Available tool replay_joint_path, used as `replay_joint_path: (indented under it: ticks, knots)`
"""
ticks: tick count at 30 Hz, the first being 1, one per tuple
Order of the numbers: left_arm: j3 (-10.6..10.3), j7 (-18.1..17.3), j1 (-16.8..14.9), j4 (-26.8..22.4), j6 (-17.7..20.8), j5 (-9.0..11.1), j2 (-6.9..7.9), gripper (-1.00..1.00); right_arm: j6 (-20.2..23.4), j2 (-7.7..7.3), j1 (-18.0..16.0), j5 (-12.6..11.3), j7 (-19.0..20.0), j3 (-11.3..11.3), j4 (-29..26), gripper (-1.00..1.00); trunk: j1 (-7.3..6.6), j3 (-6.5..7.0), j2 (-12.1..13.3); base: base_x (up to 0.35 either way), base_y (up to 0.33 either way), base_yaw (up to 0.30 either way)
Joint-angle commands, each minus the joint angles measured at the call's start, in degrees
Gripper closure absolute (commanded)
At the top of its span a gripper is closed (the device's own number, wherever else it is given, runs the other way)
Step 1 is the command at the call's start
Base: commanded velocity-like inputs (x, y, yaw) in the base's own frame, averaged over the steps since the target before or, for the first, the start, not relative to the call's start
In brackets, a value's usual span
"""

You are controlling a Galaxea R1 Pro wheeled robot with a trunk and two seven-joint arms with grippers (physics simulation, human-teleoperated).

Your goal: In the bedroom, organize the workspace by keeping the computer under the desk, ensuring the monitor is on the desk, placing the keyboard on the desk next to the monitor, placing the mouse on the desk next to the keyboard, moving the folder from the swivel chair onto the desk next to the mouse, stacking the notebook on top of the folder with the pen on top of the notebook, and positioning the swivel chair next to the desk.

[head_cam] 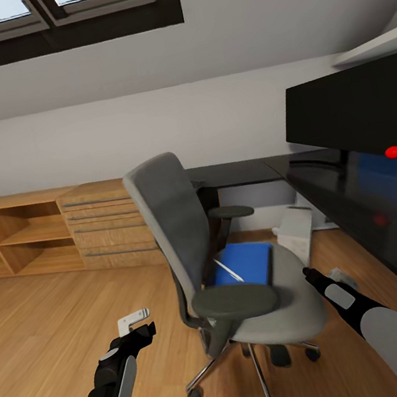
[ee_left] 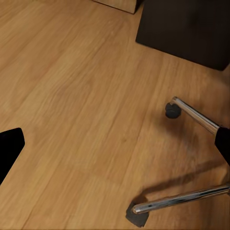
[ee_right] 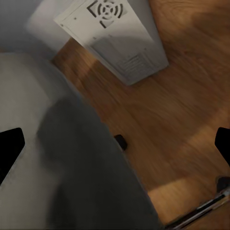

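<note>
A grey swivel chair [head_cam: 237, 270] stands on the wooden floor [head_cam: 58, 327] in an attic bedroom, turned partly away from the glossy black worktop [head_cam: 354, 197] that runs along the right wall and back corner. On the chair's seat lies the bright blue folder [head_cam: 249, 262], with a thin silver pen [head_cam: 227, 269] resting across its near edge; whether a notebook lies with them cannot be made out from the head view. The wide black monitor [head_cam: 352, 109] sits on the worktop, its red dot at a lower corner. The light grey computer tower [head_cam: 296, 233] stands on the floor beyond the chair, just beside the worktop's edge (its vented side panel shows plainly in the right wrist view [ee_right: 115, 38]).

The chair's padded armrest [head_cam: 235, 301] and seat edge stand between the robot and the folder. The left end effector [head_cam: 140, 329] hangs low over bare floor to the left of the chair, fingers apart and holding nothing; its wrist camera looks down on the chrome star base [ee_left: 191, 158] and its castors. The right end effector [head_cam: 311, 275] is just beside the seat's right edge; its fingertips show at opposite edges of the right wrist view, spread wide, with nothing between them.

A low light-wood cabinet [head_cam: 54, 230] with open shelves and drawers lines the back wall, beneath a skylight [head_cam: 54, 9].
</note>
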Motion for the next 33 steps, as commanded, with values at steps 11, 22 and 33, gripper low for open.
replay_joint_path:
  ticks: [11,22,33]
  knots:
    - [2.34,0.51,-0.03,-2.93,0.39,0.62,-0.03,-1.00,4.57,-0.03,0.01,-0.73,-0.45,-0.42,0.07,-1.00,0.02,-0.07,-0.02,0.062,0.000,0.000]
    - [6.25,0.56,-0.04,-5.64,0.84,0.78,-0.06,-1.00,5.42,0.04,0.01,-0.79,-0.77,-2.04,-0.02,-1.00,0.02,-0.07,-0.02,0.000,0.000,0.000]
    - [7.14,0.56,-0.03,-7.56,1.06,0.72,-0.11,-1.00,9.58,0.08,0.01,-0.76,-0.65,-6.97,-0.11,-1.00,0.02,-0.07,-0.02,0.000,0.000,0.014]
